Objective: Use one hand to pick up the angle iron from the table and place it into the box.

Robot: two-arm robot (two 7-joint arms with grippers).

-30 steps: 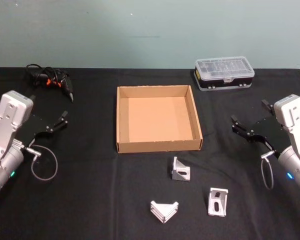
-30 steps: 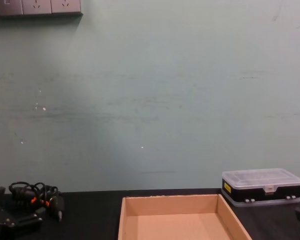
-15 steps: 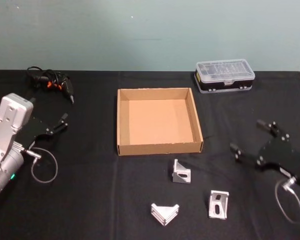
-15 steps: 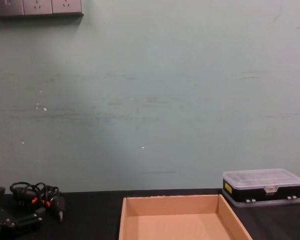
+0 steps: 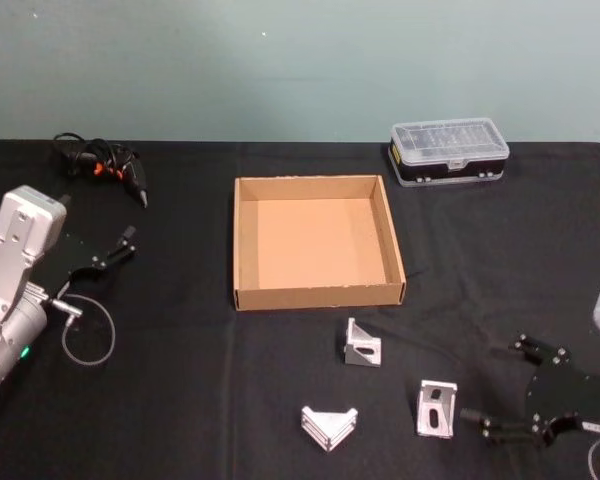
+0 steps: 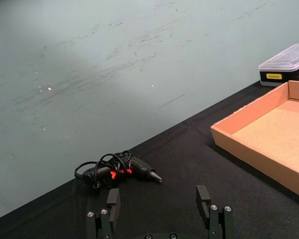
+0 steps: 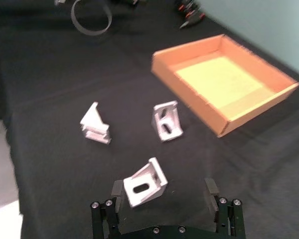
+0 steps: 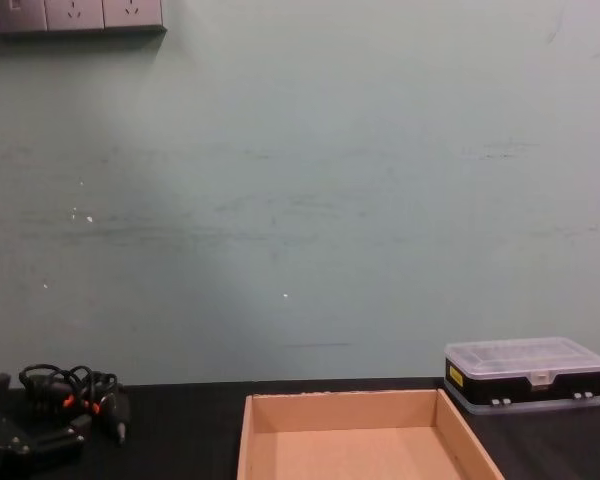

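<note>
Though spread wide, right end effector [image 5: 492, 380] just beside angle iron [image 5: 435, 407]

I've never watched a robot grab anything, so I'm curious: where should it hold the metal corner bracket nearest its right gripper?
Probably across the two parallel side edges flanking the slotted face. The angle iron rests with that face sloping upward, so the sides give the fingers flat, opposed surfaces. The open right gripper would best descend from above, straddling it.
</note>
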